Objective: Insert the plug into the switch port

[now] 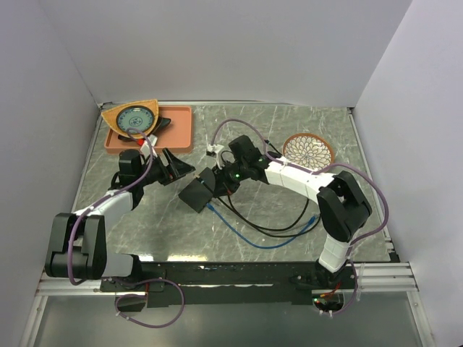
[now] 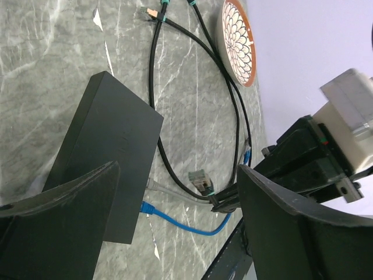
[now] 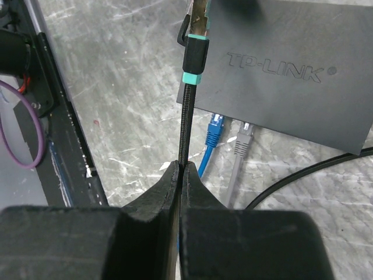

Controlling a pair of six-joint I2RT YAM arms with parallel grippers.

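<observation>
The switch (image 3: 285, 70) is a flat black box marked TP-LINK, also seen in the top view (image 1: 195, 195) and the left wrist view (image 2: 111, 140). Its port edge faces my right wrist camera, with a blue plug (image 3: 214, 129) and a grey plug (image 3: 243, 137) seated in it. The free ports are hidden under the box's top edge. My right gripper (image 3: 179, 166) is shut on a black braided cable just behind the plug (image 3: 195, 52), which has a teal band and hangs by the switch's left corner. The plug (image 2: 202, 181) hangs off the table. My left gripper (image 2: 178, 169) is open and holds nothing, beside the switch.
An orange tray (image 1: 177, 130) with a round dish stands at the back left. A patterned plate (image 1: 309, 150) lies at the back right. Black and blue cables (image 1: 275, 231) loop over the marble table in front of the switch. Another loose plug (image 2: 152, 11) lies farther back.
</observation>
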